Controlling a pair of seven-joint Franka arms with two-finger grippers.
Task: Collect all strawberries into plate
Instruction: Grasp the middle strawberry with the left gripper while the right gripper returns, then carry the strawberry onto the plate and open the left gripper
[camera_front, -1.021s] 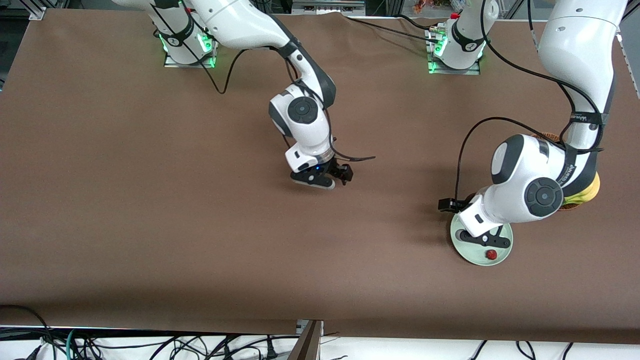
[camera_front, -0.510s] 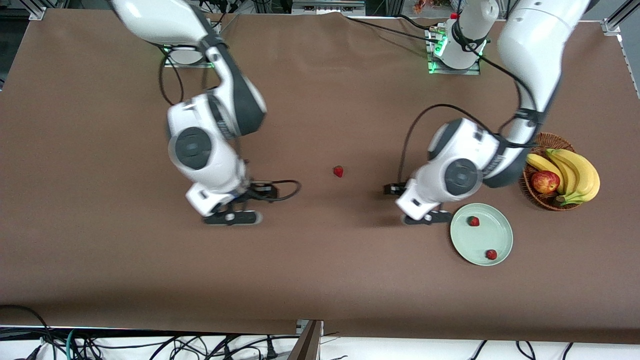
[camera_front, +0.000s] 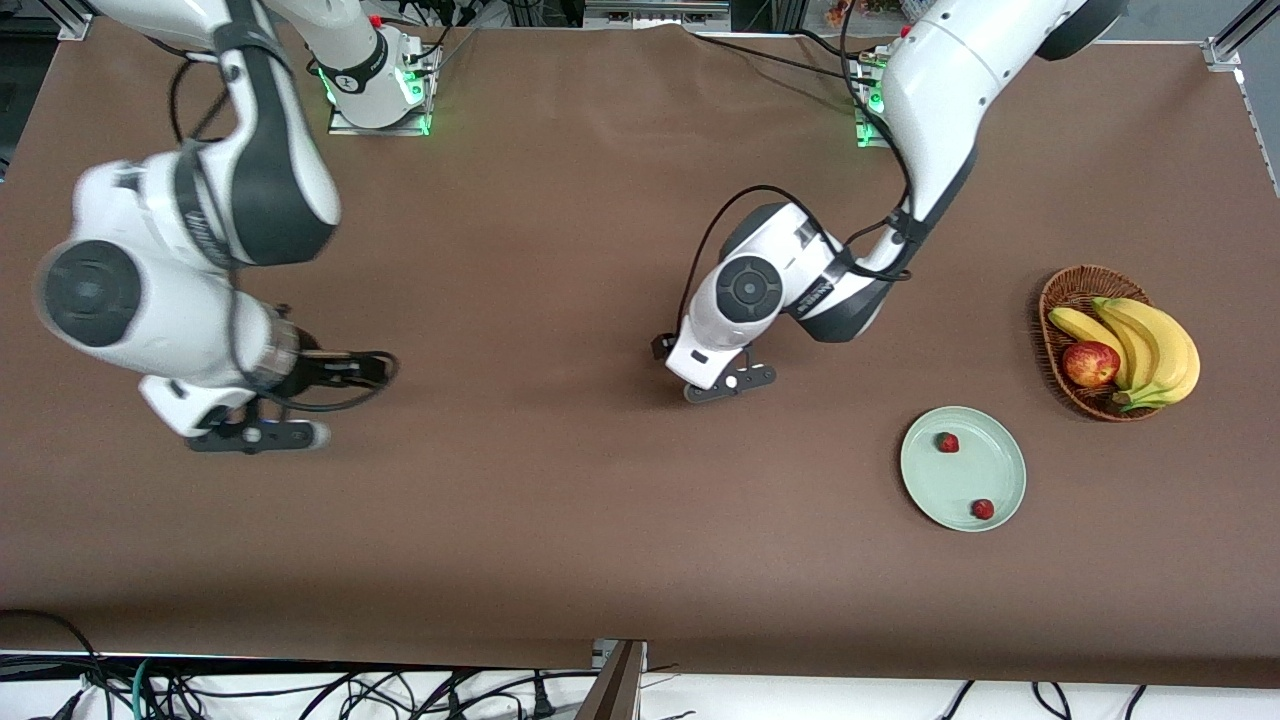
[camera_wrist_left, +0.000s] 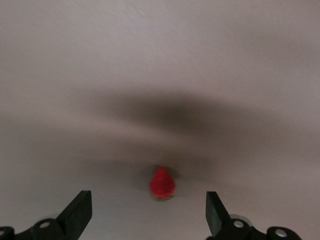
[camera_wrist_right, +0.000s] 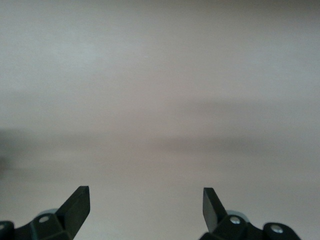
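The pale mint-green plate (camera_front: 1000, 465) lies toward the left arm's end of the table. Two strawberries lie in it, one (camera_front: 947, 442) at its farther part and one (camera_front: 983, 509) at its nearer part. The third strawberry (camera_wrist_left: 162, 183) lies on the brown table and shows only in the left wrist view; in the front view the left arm hides it. My left gripper (camera_front: 728, 384) (camera_wrist_left: 147, 212) is open and empty, over the table's middle, with that berry just ahead of its fingertips. My right gripper (camera_front: 255, 436) (camera_wrist_right: 145, 207) is open and empty, over bare table near the right arm's end.
A brown wicker basket (camera_front: 1070, 285) with bananas (camera_front: 1150, 340) and a red-yellow apple (camera_front: 1090, 362) stands beside the plate, farther from the front camera. Cables hang along the table's front edge.
My left gripper has left the plate and moved to the table's middle, over the loose strawberry. My right arm has swung away toward its own end of the table.
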